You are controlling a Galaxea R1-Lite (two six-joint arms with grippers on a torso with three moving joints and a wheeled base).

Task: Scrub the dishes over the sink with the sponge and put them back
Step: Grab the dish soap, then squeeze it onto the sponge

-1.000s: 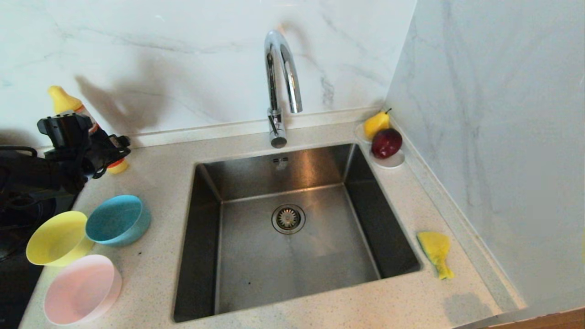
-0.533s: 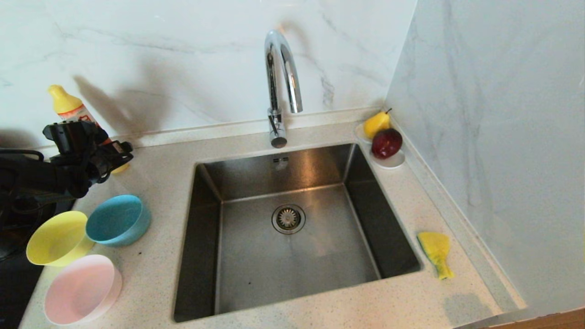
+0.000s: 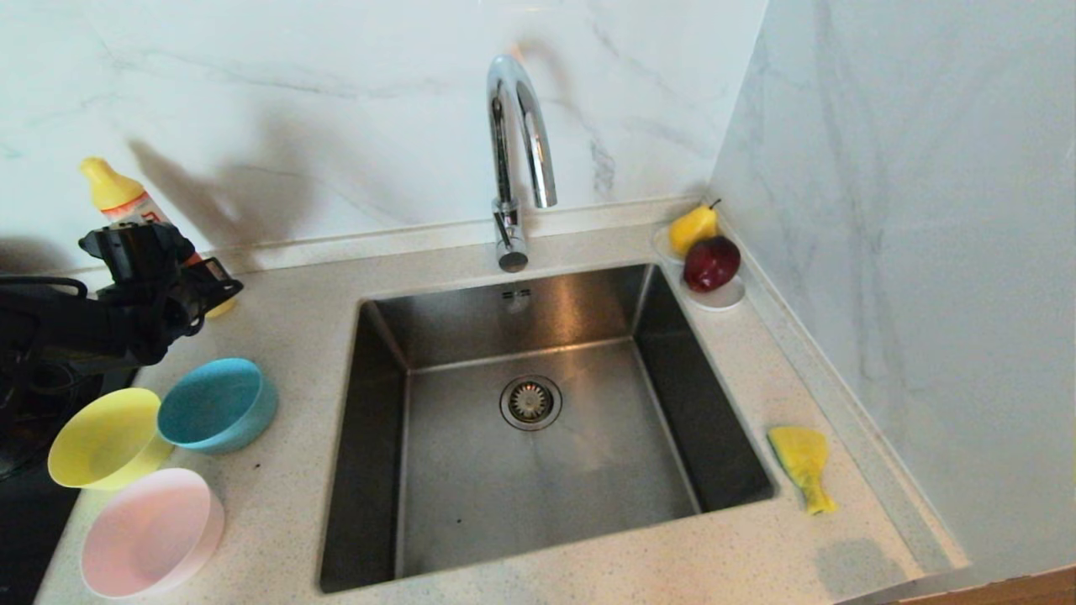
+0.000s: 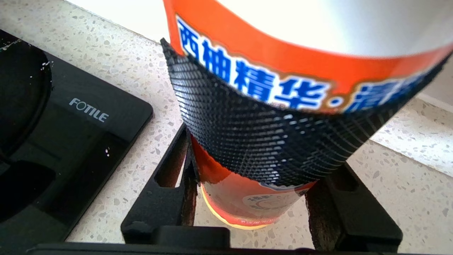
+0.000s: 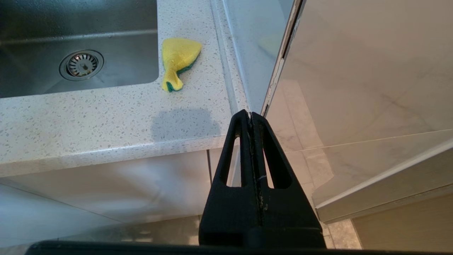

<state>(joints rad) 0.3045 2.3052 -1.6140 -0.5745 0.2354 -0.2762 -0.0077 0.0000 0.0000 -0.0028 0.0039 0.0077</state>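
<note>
Three dishes stand on the counter left of the sink (image 3: pixel 588 487): a yellow bowl (image 3: pixel 105 437), a light blue bowl (image 3: pixel 214 403) and a pale pink bowl (image 3: pixel 147 529). Right of the sink lies the yellow sponge (image 3: pixel 800 462) (image 5: pixel 178 58). Behind the bowls, my left gripper (image 3: pixel 210 290) (image 4: pixel 254 159) is shut on the lower part of an orange-labelled detergent bottle (image 3: pixel 126 202) (image 4: pixel 283 63), a finger pressed on each side. The bottle's base rests on the counter. Off the counter's front right corner, my right gripper (image 5: pixel 250 115) hangs shut and empty.
A chrome tap (image 3: pixel 517 143) arches over the sink's back edge. A white saucer (image 3: pixel 719 298) with a pear and a red apple sits in the back right corner. A black hob (image 4: pixel 53 141) lies left of the bottle. Marble walls close the back and right.
My left gripper has sunk slightly and its fingers have closed in on the detergent bottle. The bottle's yellow cap has shifted a little to the left. Bowls and sponge are unmoved.
</note>
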